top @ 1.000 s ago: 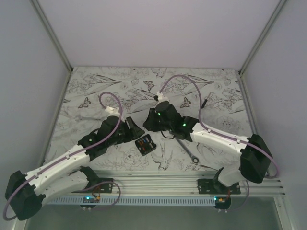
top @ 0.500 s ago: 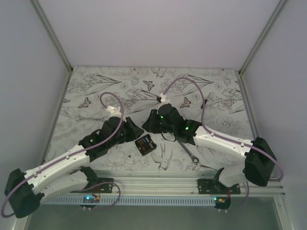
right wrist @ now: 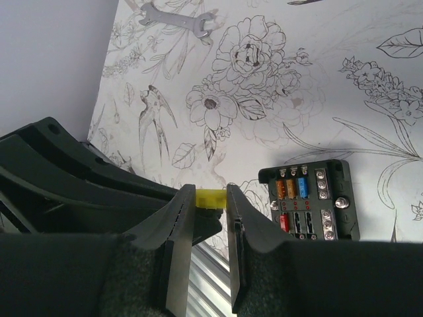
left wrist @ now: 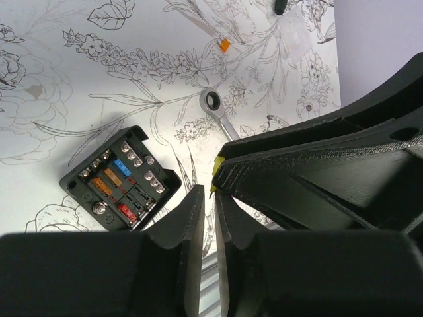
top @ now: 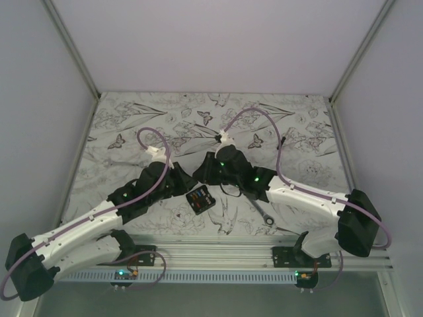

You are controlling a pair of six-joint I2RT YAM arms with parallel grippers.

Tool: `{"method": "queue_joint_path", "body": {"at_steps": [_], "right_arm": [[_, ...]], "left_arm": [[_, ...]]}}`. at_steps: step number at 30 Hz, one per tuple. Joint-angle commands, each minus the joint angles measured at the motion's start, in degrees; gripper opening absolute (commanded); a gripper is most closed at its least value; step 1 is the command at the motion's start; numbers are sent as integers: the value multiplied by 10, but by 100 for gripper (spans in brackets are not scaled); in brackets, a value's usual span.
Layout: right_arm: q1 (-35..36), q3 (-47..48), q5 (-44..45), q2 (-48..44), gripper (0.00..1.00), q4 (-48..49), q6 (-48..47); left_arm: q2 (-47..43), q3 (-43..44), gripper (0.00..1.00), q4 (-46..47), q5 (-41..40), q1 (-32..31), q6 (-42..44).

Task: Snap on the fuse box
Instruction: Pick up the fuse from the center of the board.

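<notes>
The fuse box (top: 199,199) is a small black square box lying open on the floral mat, with orange, blue and red fuses in its slots. It also shows in the left wrist view (left wrist: 122,181) and the right wrist view (right wrist: 310,201). My right gripper (right wrist: 211,200) is shut on a small yellow fuse (right wrist: 210,196), held above the mat to the left of the box. In the top view it (top: 205,173) hovers just behind the box. My left gripper (left wrist: 208,198) has its jaws nearly together with nothing between them, close beside the right one (top: 186,182).
A silver wrench (top: 261,210) lies right of the box, and shows in the left wrist view (left wrist: 213,102) (right wrist: 175,18). A thin black stick (top: 282,140) lies farther back right. A tiny orange piece (left wrist: 225,45) lies on the mat. A metal rail (top: 218,254) runs along the near edge.
Both grippers have shifted slightly and now sit closer together just behind the fuse box. The box and the wrench have not moved.
</notes>
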Motion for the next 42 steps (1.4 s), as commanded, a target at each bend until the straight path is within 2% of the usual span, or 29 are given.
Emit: {"method": "queue_joint_path", "body": {"at_steps": [1, 6, 9, 15, 18, 24, 29, 35, 42], "right_arm": [[15, -10, -6, -16, 28, 26, 23], [18, -17, -2, -20, 28, 29, 25], [18, -22, 2, -27, 30, 30, 20], [18, -18, 7, -67, 49, 5, -49], [14, -13, -4, -94, 54, -13, -102], [-25, -29, -92, -156, 57, -16, -187], [-57, -36, -204, -197, 56, -16, -284], [-67, -31, -331, -218, 56, -22, -391], [-67, -20, -422, -204, 52, -37, -436]], "left_arm": [[-3, 4, 12, 35, -16, -4, -10], [-12, 0, 0, 36, -18, -4, -10], [-22, -6, 0, 35, -18, -4, -2], [-56, -21, 0, 27, -11, -3, 69], [-78, -21, 0, 14, 1, -3, 120], [-113, -16, 0, 7, 67, -1, 220], [-126, 6, 0, 4, 175, -1, 291], [-104, 39, 0, 5, 305, -1, 327], [-90, 66, 0, 4, 356, -1, 334]]}}
